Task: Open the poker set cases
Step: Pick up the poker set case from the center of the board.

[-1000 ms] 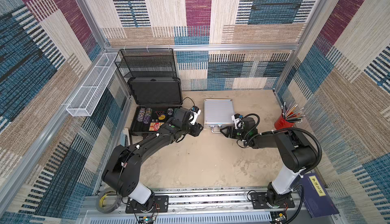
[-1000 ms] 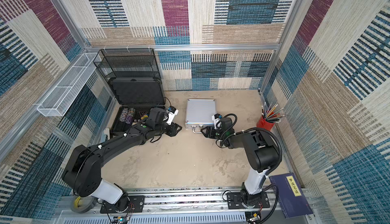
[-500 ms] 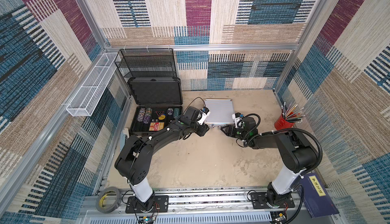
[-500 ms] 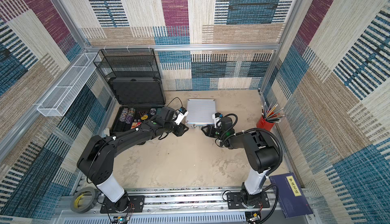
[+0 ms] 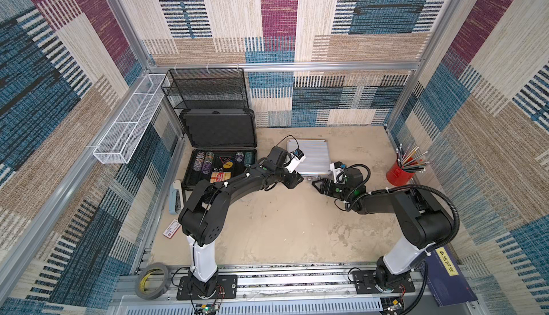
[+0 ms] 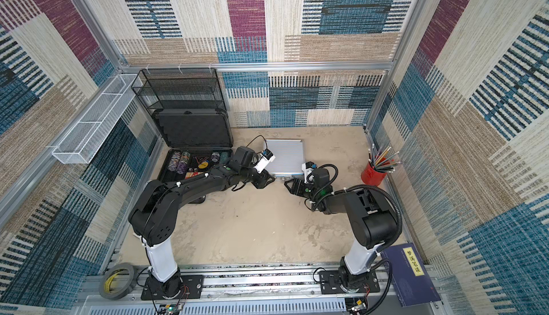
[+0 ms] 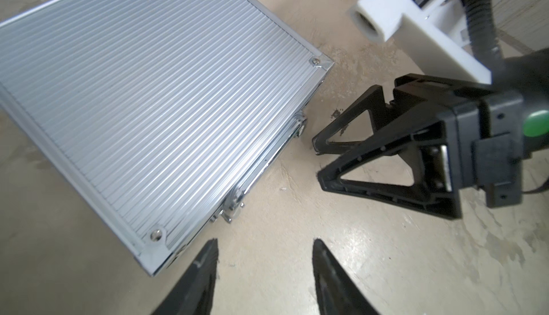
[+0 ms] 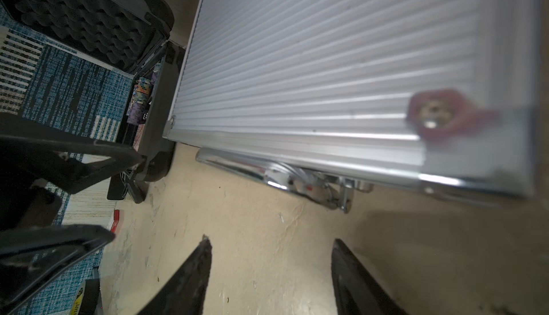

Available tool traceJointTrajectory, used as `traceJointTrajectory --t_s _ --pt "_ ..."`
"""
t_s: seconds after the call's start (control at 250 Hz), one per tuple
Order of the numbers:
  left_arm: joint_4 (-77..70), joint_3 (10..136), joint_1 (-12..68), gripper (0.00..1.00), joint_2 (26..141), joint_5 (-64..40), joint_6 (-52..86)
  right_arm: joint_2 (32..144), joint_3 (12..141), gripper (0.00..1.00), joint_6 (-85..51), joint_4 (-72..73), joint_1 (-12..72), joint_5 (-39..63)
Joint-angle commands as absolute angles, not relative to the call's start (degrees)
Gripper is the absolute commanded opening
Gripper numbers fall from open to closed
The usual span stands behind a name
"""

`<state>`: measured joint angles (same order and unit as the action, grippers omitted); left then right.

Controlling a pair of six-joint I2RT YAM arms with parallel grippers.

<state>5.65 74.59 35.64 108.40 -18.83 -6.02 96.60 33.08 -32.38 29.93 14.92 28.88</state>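
Observation:
The large dark poker set case (image 5: 221,153) stands open at the back left, its foam lid upright and chips showing in the base (image 6: 190,162). The ribbed silver case (image 5: 309,157) (image 6: 285,157) lies flat and closed on the floor, with its chrome handle (image 8: 267,174) and a latch (image 7: 234,206) on the front edge. My left gripper (image 5: 298,179) (image 7: 266,245) is open and empty just off the silver case's front left corner. Open and empty too, my right gripper (image 5: 315,183) (image 8: 271,242) faces it near the front edge.
Behind the dark case stands a black wire-mesh rack (image 5: 208,90). A white wire basket (image 5: 127,120) hangs on the left wall. A red pencil cup (image 5: 399,174) sits at the right. A tape roll (image 5: 153,280) and a blue book (image 5: 448,278) lie by the front rail.
My left arm has swung right, from beside the dark case to the silver case's front left corner. The right arm has stayed by the front edge.

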Motion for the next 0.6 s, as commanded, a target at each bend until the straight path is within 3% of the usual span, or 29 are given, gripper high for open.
traceJointTrajectory --t_s 0.0,0.208,0.596 --pt "3.7 75.7 35.8 0.53 110.1 -22.9 -7.7 95.3 31.7 0.69 -36.4 33.2 15.0 29.1" --pt "3.2 77.1 35.9 0.53 112.4 -22.8 -8.8 96.5 30.0 0.77 -48.7 40.5 14.9 30.1" --pt "1.5 79.2 35.9 0.53 116.1 -21.8 -10.3 99.5 30.6 0.76 -65.3 44.5 14.9 25.4"
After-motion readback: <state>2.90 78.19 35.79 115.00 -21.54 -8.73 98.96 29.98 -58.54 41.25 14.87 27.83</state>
